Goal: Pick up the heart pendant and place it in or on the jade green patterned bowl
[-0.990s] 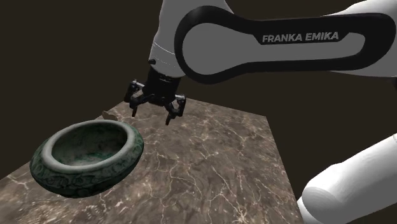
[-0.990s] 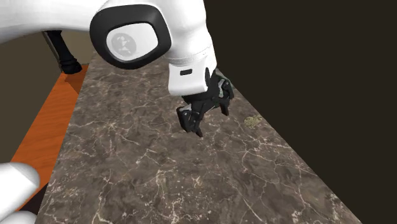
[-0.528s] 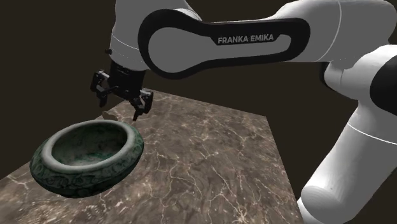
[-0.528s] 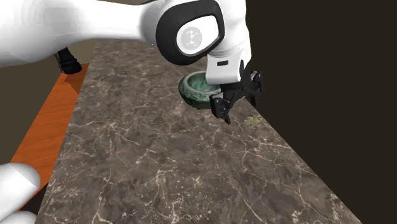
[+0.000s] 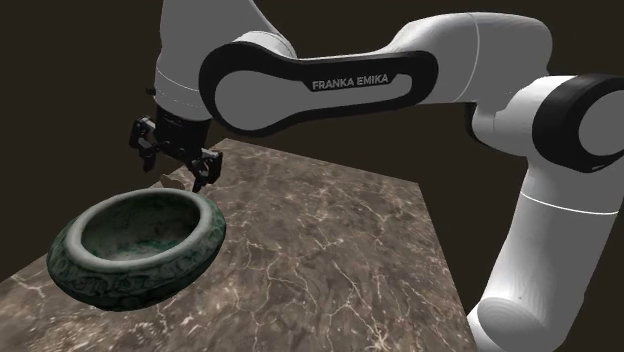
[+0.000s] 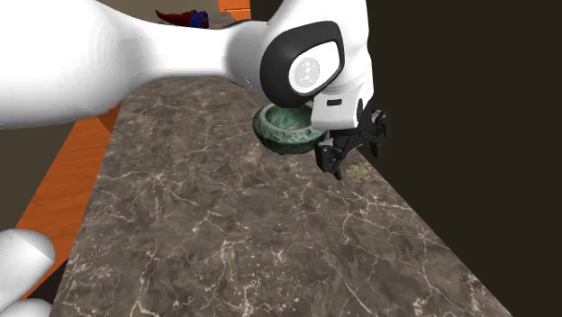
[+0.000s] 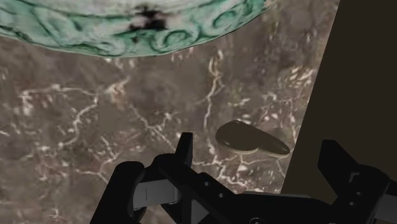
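While the gripper (image 5: pixel 172 166) hangs beyond the green bowl (image 5: pixel 205 228) in the shoulder view, the second exterior view shows the heart pendant (image 6: pixel 360 169) near the bench (image 6: pixel 225 234) edge. In the wrist view the fingers stand apart above it. This looks like the approach; next, descend and close.

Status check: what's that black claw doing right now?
Gripper open, empty, above the table. Heart pendant lying near the table edge, just ahead of the gripper, untouched. Green bowl alongside, not blocking.
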